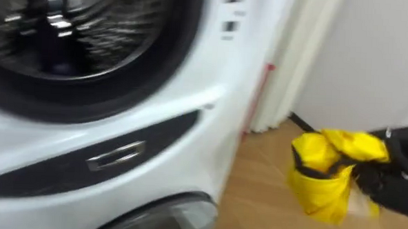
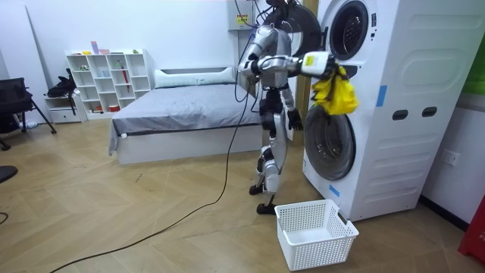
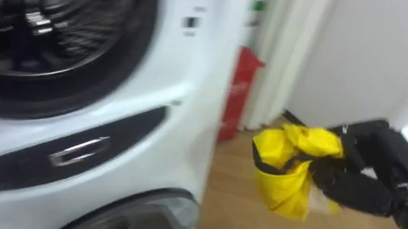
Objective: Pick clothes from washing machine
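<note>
My right robot hand (image 1: 387,179), cut off at the edge, grips the yellow cloth (image 1: 322,168) beside the washer (image 1: 189,141). My left robot hand (image 2: 294,119) is open.

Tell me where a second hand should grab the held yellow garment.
On the yellow garment, grip the hanging lower fold, coming from the robot's left: the right hand bunches its upper right part, and the rest droops free below.

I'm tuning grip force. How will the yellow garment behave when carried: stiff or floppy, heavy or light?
Probably floppy: the yellow garment bunches and droops below the right hand. Likely light: one hand holds it up at arm's length. Smooth-looking fabric may slip.
</note>
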You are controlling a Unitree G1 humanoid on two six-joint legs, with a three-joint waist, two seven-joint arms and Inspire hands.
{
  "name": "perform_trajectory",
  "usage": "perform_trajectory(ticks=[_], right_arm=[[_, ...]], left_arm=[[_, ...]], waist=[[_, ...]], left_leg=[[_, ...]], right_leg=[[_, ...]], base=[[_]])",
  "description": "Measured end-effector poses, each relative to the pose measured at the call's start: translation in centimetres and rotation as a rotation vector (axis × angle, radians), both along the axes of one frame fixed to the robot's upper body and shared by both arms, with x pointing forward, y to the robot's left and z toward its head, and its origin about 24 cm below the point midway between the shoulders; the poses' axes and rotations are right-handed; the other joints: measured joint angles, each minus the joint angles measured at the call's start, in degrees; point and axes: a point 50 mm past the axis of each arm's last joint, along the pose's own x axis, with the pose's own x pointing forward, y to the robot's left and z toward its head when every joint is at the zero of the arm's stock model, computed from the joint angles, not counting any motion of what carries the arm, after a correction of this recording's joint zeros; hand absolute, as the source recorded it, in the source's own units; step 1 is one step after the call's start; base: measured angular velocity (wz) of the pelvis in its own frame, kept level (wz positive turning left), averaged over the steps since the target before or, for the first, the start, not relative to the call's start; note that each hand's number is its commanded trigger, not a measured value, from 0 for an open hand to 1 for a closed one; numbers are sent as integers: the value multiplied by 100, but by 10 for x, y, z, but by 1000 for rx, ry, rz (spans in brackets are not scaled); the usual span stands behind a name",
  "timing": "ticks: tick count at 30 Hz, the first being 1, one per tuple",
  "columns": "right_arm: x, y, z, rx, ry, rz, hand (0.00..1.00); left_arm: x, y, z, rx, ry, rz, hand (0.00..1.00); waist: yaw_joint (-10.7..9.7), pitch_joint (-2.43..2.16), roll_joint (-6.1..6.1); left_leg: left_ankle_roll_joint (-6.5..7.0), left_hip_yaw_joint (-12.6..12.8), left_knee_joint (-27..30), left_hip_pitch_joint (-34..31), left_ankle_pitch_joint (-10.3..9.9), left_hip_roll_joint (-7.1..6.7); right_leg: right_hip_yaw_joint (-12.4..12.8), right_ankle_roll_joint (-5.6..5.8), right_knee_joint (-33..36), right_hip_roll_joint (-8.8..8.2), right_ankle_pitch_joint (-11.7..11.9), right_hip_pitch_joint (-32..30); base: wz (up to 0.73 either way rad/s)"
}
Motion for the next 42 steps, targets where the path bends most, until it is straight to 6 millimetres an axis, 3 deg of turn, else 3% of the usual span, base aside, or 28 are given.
perform_trajectory(ticks=[3, 6, 9, 12, 14, 16, 19, 20, 23, 29, 30, 31, 32, 34, 42], right_arm=[[-4, -3, -25, 79, 73, -46, 100], [-4, -2, -53, 154, 162, -60, 100], [9, 2, -75, 205, 227, -57, 100], [14, 3, -107, 235, 333, -97, 100], [9, 3, -122, 242, 390, -137, 100], [2, 1, -139, 259, 451, -179, 100], [-13, -1, -164, 306, 525, -277, 100], [-15, 0, -168, 314, 537, -293, 100], [-22, -1, -180, 321, 576, -323, 100], [-7, -5, -189, 331, 571, -378, 100], [-5, -6, -189, 329, 565, -390, 100], [-3, -6, -188, 327, 556, -397, 53], [-1, -6, -187, 328, 549, -399, 0], [2, -6, -186, 332, 522, -414, 0], [-5, -2, -203, 377, 581, -474, 0]], left_arm=[[11, -5, -1, -22, 4, -14, 0], [21, -14, -2, -43, -6, -77, 0], [37, -21, -1, -52, -34, -124, 0], [41, -31, -2, -82, -42, -175, 0], [41, -34, -3, -96, -52, -182, 0], [39, -35, -4, -109, -42, -184, 0], [32, -37, -6, -114, -24, -195, 0], [31, -37, -6, -115, -26, -195, 0], [30, -40, -7, -125, -40, -202, 0], [42, -44, -5, -133, -73, -212, 0], [45, -46, -5, -139, -82, -215, 0], [47, -48, -5, -145, -91, -218, 0], [48, -49, -5, -147, -96, -220, 0], [51, -52, -5, -154, -110, -224, 0], [56, -62, -6, -200, -136, -196, 0]], waist=[[3, 23, 24], [-56, 17, 74], [-42, 63, 179], [-70, 13, 385], [-20, 12, 552], [2, -5, 793], [38, 1, 939], [38, 4, 959], [-2, -44, 1087], [-58, 15, 1330], [-65, 8, 1381], [-54, 13, 1415], [-48, 19, 1435], [-51, 26, 1473], [-70, 62, 1421]], left_leg=[[-63, 105, 35, 13, -38, 54], [-73, 99, 131, -91, -70, 83], [-60, 66, 321, -310, -78, 102], [-39, -16, 391, -505, -92, 113], [-39, -56, 377, -582, -92, 113], [-38, -95, 368, -708, -90, 112], [-37, -188, 316, -727, -87, 102], [-37, -218, 295, -732, -85, 95], [-6, -245, 293, -903, -67, 61], [88, -331, 282, -1213, -8, -54], [105, -364, 282, -1281, 10, -69], [116, -372, 274, -1321, 35, -93], [124, -382, 273, -1346, 45, -104], [149, -447, 273, -1449, 80, -139], [211, -687, 257, -1763, 182, -237]], right_leg=[[289, -29, 1, 138, 70, -70], [315, -32, 10, 158, 73, -184], [280, -28, 113, 129, 81, -400], [188, -29, 110, 103, 81, -547], [174, -30, 111, 106, 80, -624], [148, -36, 107, 102, 83, -742], [117, -42, 101, 108, 79, -763], [110, -45, 101, 109, 77, -769], [59, -36, 110, 63, 80, -931], [60, 14, 307, -16, 61, -1321], [38, 18, 329, -34, 59, -1384], [30, 25, 375, -50, 49, -1447], [22, 28, 406, -60, 39, -1481], [-48, 31, 523, -88, -1, -1608], [-224, 36, 716, -200, -72, -1947]], base=[[-52], [-11], [-4], [7], [5], [0], [5], [7], [8], [2], [10], [9], [11], [17], [16]])
